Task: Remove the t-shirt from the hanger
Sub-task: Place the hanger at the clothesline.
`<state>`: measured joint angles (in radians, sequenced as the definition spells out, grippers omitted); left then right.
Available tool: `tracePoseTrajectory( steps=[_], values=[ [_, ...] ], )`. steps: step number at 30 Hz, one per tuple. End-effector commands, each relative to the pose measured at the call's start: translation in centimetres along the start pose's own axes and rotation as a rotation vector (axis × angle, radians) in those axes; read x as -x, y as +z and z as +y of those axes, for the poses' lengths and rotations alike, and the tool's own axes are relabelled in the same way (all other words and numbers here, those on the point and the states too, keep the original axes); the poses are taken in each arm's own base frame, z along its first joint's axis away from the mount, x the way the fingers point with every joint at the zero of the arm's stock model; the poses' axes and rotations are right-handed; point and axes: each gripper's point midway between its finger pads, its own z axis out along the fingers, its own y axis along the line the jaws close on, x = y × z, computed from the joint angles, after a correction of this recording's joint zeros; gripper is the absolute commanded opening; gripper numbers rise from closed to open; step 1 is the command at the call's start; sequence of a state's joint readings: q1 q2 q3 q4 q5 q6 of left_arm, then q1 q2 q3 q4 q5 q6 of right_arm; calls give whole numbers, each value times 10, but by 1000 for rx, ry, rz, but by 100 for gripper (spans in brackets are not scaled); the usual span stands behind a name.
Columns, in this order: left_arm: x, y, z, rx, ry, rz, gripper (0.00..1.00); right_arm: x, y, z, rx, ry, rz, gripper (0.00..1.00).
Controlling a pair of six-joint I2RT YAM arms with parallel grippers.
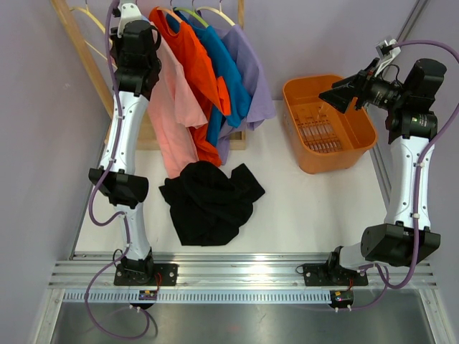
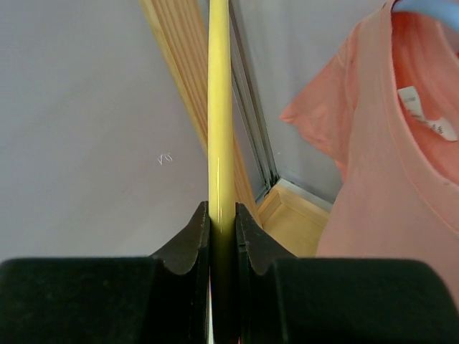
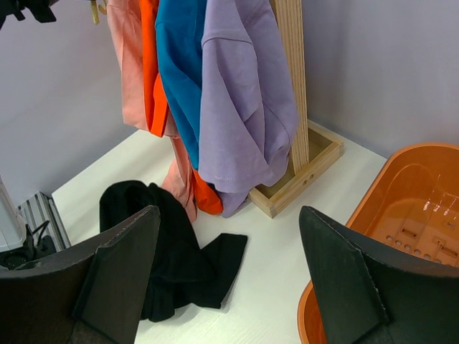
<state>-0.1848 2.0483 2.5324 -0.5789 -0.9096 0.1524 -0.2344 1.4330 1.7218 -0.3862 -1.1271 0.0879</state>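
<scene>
At the rack (image 1: 72,36), the left tool (image 2: 221,215) is clamping a yellow hanger (image 2: 219,86); the right tool (image 3: 228,211) is hovering wide open.

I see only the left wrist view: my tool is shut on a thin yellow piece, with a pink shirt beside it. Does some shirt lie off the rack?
Observer: Yes, a black shirt lies crumpled on the table.
Operator: How many shirts hang?
Observer: Four: pink shirt, orange shirt, blue shirt, purple shirt.
Operator: And the right tool?
Observer: The right tool is open and empty, near an orange basket.
</scene>
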Motion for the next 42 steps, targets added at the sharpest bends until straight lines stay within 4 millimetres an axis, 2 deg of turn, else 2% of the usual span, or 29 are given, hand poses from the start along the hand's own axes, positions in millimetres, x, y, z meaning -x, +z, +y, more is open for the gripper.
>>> tracePoseTrajectory(
  steps=[1,5,6,8,9,12,13,16,20,28,34,36,38,39,41,42],
  values=[
    [-12,6,-15,-98,-48,29,0,13,-6,18,20,-56,-29,86],
    [-3,-4,-16,-116,-100,15,6,11,-6,19,21,-53,-27,86],
    [-2,-6,-16,-118,-103,15,14,11,-7,20,21,-53,-27,86],
    [1,-10,-14,-124,-120,15,22,11,-7,20,23,-53,-27,86],
    [0,-11,-15,-131,-147,20,32,11,-7,20,22,-53,-28,86],
    [5,-18,-15,-154,-188,17,48,11,-7,22,25,-54,-28,86],
    [6,-20,-15,-160,-207,20,58,11,-7,21,25,-56,-28,86],
    [17,-29,-12,-195,-250,5,71,11,-7,22,25,-54,-27,86],
    [32,-42,-9,-241,-324,-13,82,11,-7,22,28,-55,-29,87],
    [65,-77,-7,-405,-453,-50,98,11,-8,24,34,-55,-29,87],
    [70,-102,-12,-533,-514,-18,99,11,-8,28,54,-68,-26,87],
    [79,-118,-4,-588,-543,-28,99,10,-8,31,76,-79,-22,87],
    [76,-126,-2,-617,-536,-18,99,8,-7,33,106,-78,-15,87],
    [83,-140,11,-643,-547,-35,99,9,-7,35,120,-87,-16,87],
    [73,-149,16,-661,-518,-25,99,7,-5,38,148,-82,-8,87],
    [81,-163,37,-675,-533,-60,99,6,-3,39,162,-79,-4,87]
  ],
)
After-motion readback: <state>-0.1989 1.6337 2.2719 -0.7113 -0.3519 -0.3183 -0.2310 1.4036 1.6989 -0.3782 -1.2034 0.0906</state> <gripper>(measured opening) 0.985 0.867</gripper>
